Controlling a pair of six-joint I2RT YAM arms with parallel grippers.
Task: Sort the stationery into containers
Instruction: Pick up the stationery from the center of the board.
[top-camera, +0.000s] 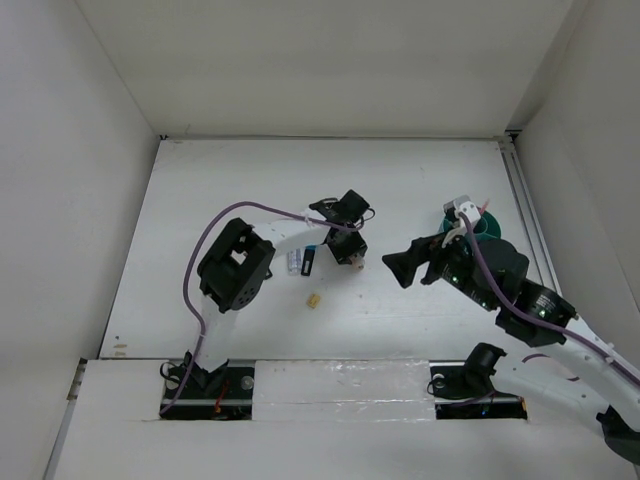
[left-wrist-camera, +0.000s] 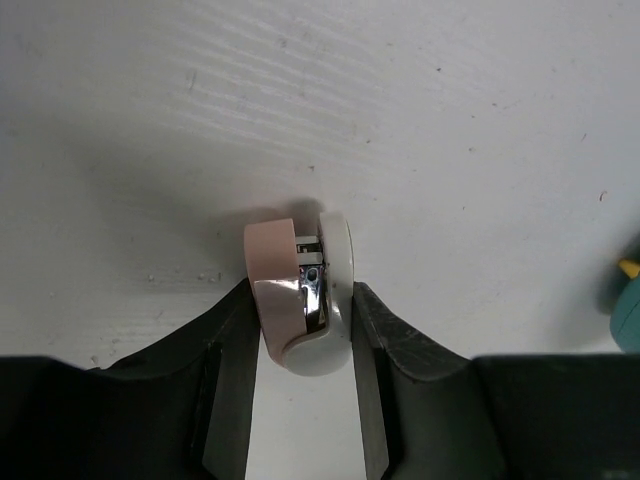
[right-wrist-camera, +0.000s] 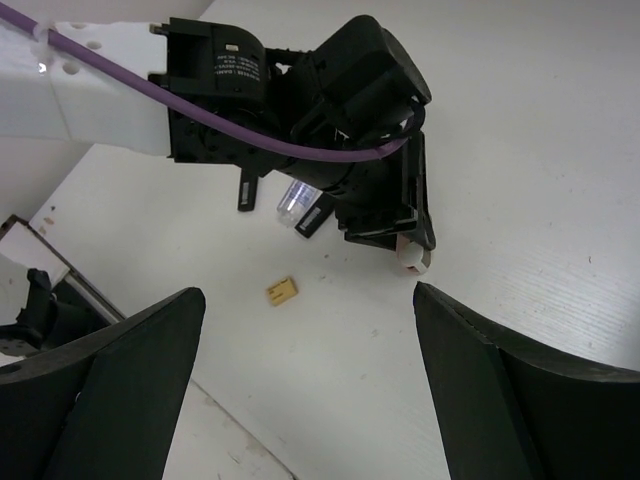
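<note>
Where it hangs over the matte white table (left-wrist-camera: 450, 120), left gripper (left-wrist-camera: 302, 292): clamped on pink block (left-wrist-camera: 272, 268), one half a glossy white rounded shell.
tan piece (top-camera: 313, 299): small, blocky, nearer and left.
right gripper (right-wrist-camera: 308, 295): spread wide.
teal cup (top-camera: 487, 226): round, right side.

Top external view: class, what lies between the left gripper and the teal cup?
The open right gripper reaches into that stretch; the top external view shows it.

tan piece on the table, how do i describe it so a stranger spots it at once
On the white table, look just on the near side of the left gripper. The tan piece lies alone there, nearer than the clear bottle and black marker; it is the smallest item, flat and yellowish.
</note>
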